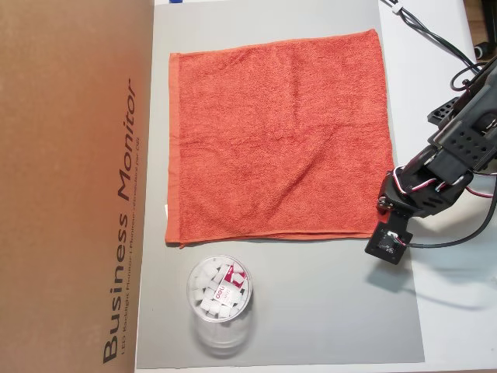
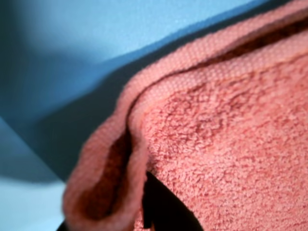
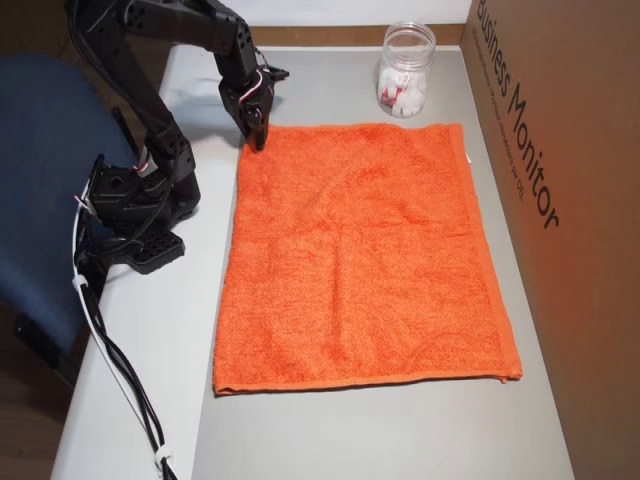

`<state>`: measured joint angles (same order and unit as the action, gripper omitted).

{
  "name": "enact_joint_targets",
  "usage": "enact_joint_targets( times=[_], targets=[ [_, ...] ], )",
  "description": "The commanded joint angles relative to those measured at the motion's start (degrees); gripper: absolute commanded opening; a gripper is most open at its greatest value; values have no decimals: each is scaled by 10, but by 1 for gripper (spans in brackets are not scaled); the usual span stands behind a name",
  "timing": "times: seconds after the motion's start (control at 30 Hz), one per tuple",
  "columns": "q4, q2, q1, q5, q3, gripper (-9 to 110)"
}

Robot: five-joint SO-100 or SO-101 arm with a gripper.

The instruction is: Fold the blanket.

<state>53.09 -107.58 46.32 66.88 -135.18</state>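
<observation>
- overhead views show a clear cup (image 1: 220, 301) near the blanket (image 1: 279, 140) and a cardboard box (image 1: 70, 179) alongside.
- blanket lies flat on the grey mat (image 1: 311, 311), edges parallel to it.
- gripper (image 3: 259, 135) pinches the blanket corner.

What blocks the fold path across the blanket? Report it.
Nothing visible does. The hand is already at a corner of the blanket, which lies flat with nothing on it. The clear plastic jar stands on the grey mat just off that same edge, apart from the cloth, and the cardboard box lies beyond the far side.
</observation>
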Motion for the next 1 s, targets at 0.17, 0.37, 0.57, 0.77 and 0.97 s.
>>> enact_joint_targets(
  times=[0.17, 0.37, 0.57, 0.77, 0.97],
  targets=[
    [-4, -66, 5, -5, 13, 0],
    [-4, -109, 1, -6, 13, 0],
    [-3, -150, -1, -1, 13, 0],
    [2, -193, -37, -7, 13, 0],
    [6, -236, -84, -10, 11, 0]
  ],
)
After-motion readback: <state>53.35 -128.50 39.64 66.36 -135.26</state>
